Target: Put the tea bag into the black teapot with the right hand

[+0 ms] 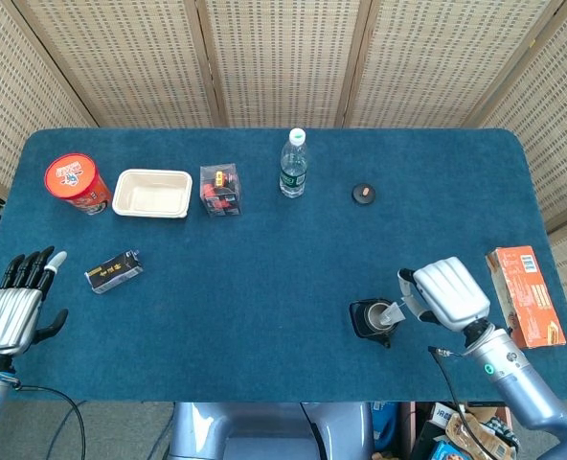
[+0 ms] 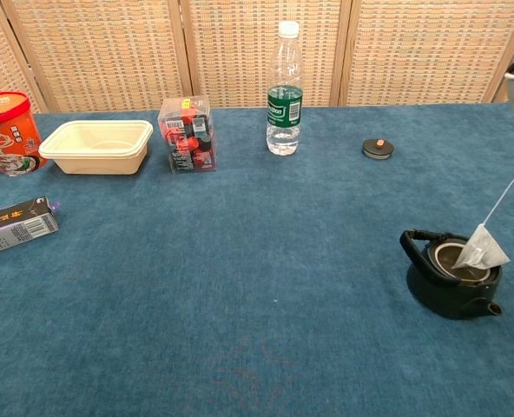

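The right robot hand (image 1: 443, 294) grasps the string of the tea bag (image 2: 482, 249), which hangs over the open mouth of the black teapot (image 2: 451, 281). The left robot hand (image 1: 15, 305) is released, fingers apart. The cream tray (image 2: 96, 145) holds nothing.

Red cup (image 1: 76, 182) upper left, cream tray (image 1: 152, 193) just right of it. Clear box (image 1: 220, 190) next, bottle (image 1: 293, 164) upright top centre. Small lid (image 1: 363, 193) right of bottle. Dark carton (image 1: 114, 272) left edge. Orange box (image 1: 526, 295) right edge.
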Action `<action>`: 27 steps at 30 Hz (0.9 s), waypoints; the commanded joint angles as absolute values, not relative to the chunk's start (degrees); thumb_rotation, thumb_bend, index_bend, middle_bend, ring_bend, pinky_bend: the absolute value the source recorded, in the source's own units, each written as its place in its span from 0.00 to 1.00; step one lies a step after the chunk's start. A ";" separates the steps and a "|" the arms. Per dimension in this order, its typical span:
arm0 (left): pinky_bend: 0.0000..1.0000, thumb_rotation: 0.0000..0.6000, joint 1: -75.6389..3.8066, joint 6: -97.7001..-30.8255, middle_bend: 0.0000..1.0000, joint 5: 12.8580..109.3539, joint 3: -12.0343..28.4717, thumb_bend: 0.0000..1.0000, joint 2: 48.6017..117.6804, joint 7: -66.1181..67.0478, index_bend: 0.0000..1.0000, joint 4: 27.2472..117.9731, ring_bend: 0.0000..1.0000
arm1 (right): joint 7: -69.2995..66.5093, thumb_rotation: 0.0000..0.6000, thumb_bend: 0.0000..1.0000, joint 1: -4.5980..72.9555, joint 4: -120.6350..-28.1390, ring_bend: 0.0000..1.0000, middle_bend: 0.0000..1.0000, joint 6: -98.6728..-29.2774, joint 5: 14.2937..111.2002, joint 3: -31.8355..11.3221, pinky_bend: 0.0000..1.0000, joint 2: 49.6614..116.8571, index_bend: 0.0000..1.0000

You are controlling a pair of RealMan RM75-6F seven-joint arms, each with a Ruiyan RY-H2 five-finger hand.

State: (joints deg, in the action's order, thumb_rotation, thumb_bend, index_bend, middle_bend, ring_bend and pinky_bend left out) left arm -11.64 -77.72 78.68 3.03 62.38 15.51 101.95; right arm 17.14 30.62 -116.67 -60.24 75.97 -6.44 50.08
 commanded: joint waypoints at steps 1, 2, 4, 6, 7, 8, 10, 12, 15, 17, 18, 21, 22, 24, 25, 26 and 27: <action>0.00 1.00 -11.66 -77.65 0.00 78.58 3.03 0.37 62.42 15.45 0.00 101.87 0.00 | 17.51 1.00 0.63 31.14 -116.02 0.93 0.91 -59.50 75.22 -6.55 1.00 51.01 0.66; 0.00 1.00 -11.66 -77.64 0.00 78.55 3.04 0.37 62.42 15.46 0.00 101.85 0.00 | 17.62 1.00 0.63 31.23 -115.85 0.93 0.91 -59.39 75.06 -6.57 1.00 51.20 0.66; 0.00 1.00 -11.66 -77.61 0.00 78.52 3.04 0.37 62.40 15.40 0.00 101.84 0.00 | 17.73 1.00 0.63 31.44 -115.39 0.93 0.91 -59.06 74.73 -6.57 1.00 51.90 0.66; 0.00 1.00 -11.70 -77.56 0.00 78.52 3.06 0.37 62.36 15.42 0.00 101.83 0.00 | 17.98 1.00 0.63 31.69 -114.90 0.93 0.91 -58.62 74.62 -6.45 1.00 52.51 0.66; 0.00 1.00 -11.72 -77.52 0.00 78.51 3.06 0.37 62.34 15.41 0.00 101.88 0.00 | 18.12 1.00 0.63 31.80 -114.63 0.93 0.91 -58.36 74.60 -6.32 1.00 52.97 0.66; 0.00 1.00 -11.73 -77.52 0.00 78.52 3.06 0.37 62.32 15.41 0.00 101.91 0.00 | 18.22 1.00 0.63 31.90 -114.38 0.93 0.91 -58.28 74.58 -6.32 1.00 53.22 0.66; 0.00 1.00 -11.73 -77.56 0.00 78.52 3.09 0.37 62.28 15.42 0.00 101.94 0.00 | 18.28 1.00 0.63 32.15 -113.80 0.93 0.91 -57.65 74.46 -6.09 1.00 54.00 0.66; 0.00 1.00 -11.72 -77.61 0.00 78.47 3.13 0.37 62.21 15.44 0.00 102.03 0.00 | 18.58 1.00 0.63 32.65 -112.55 0.93 0.91 -56.87 74.12 -5.97 1.00 55.16 0.66; 0.00 1.00 -11.62 -77.73 0.00 78.43 3.11 0.37 62.08 15.50 0.00 102.13 0.00 | 18.61 1.00 0.63 32.90 -111.61 0.93 0.91 -56.49 73.85 -5.89 1.00 55.82 0.66; 0.00 1.00 -11.58 -77.83 0.00 78.39 3.15 0.37 61.96 15.57 0.00 102.20 0.00 | 18.54 1.00 0.63 32.89 -111.19 0.93 0.90 -56.43 73.97 -5.73 1.00 56.13 0.66; 0.00 1.00 -11.58 -77.87 0.00 78.39 3.18 0.37 61.92 15.58 0.00 102.24 0.00 | 18.50 1.00 0.63 32.89 -110.98 0.93 0.90 -56.32 74.03 -5.60 1.00 56.24 0.65; 0.00 1.00 -11.59 -77.94 0.00 78.45 3.21 0.37 61.80 15.66 0.00 102.38 0.00 | 18.76 1.00 0.63 32.97 -110.23 0.93 0.89 -55.79 74.11 -5.11 1.00 56.53 0.60; 0.00 1.00 -11.62 -77.93 0.00 78.46 3.22 0.37 61.78 15.68 0.00 102.42 0.00 | 18.88 1.00 0.63 33.04 -109.99 0.93 0.89 -55.62 74.10 -5.02 1.00 56.58 0.56; 0.00 1.00 -11.59 -77.95 0.00 78.52 3.18 0.37 61.73 15.76 0.00 102.53 0.00 | 19.15 0.95 0.63 33.12 -109.65 0.93 0.88 -55.07 74.05 -4.62 1.00 56.56 0.47; 0.00 1.00 -11.59 -77.96 0.00 78.52 3.17 0.37 61.72 15.78 0.00 102.56 0.00 | 19.25 0.87 0.63 33.19 -109.57 0.93 0.87 -54.85 73.99 -4.51 1.00 56.51 0.42; 0.00 1.00 -11.58 -77.96 0.00 78.51 3.16 0.37 61.72 15.79 0.00 102.58 0.00 | 19.28 0.79 0.63 33.26 -109.50 0.93 0.87 -54.65 73.93 -4.45 1.00 56.45 0.38; 0.00 1.00 -11.59 -77.96 0.00 78.49 3.18 0.37 61.69 15.81 0.00 102.61 0.00 | 19.24 0.75 0.63 33.32 -109.47 0.93 0.86 -54.58 73.90 -4.47 1.00 56.41 0.35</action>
